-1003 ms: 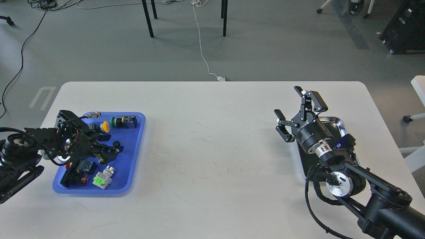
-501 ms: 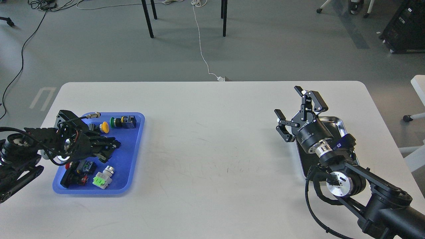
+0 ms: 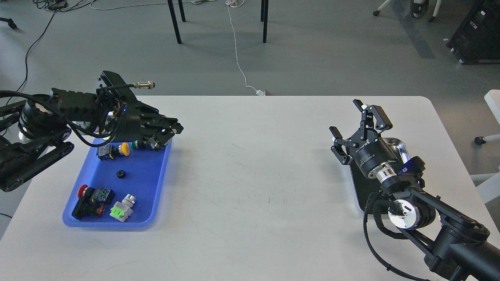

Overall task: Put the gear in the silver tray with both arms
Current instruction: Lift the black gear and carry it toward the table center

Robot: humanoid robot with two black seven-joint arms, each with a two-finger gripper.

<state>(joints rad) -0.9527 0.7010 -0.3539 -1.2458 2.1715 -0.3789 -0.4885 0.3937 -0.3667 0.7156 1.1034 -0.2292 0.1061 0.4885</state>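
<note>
A blue tray [image 3: 156, 183] is sitting on the white desk [image 3: 250, 187]. The silver tray [image 3: 402, 145] is showing a dark bottom; both arms are black.

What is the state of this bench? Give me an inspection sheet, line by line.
Surface: white table, lightly scuffed.
Job's things: small black gear lies loose in the blue tray; silver tray on the right, partly hidden by the right arm, no gear seen in it.
Clutter: yellow push button, red push button and green-labelled switch, all in the blue tray.
Grippers: left gripper above the blue tray's far edge, fingers too dark to tell apart; right gripper open, nothing in it.
Cables: white cable on the floor.
Surroundings: grey floor, black chair legs.
</note>
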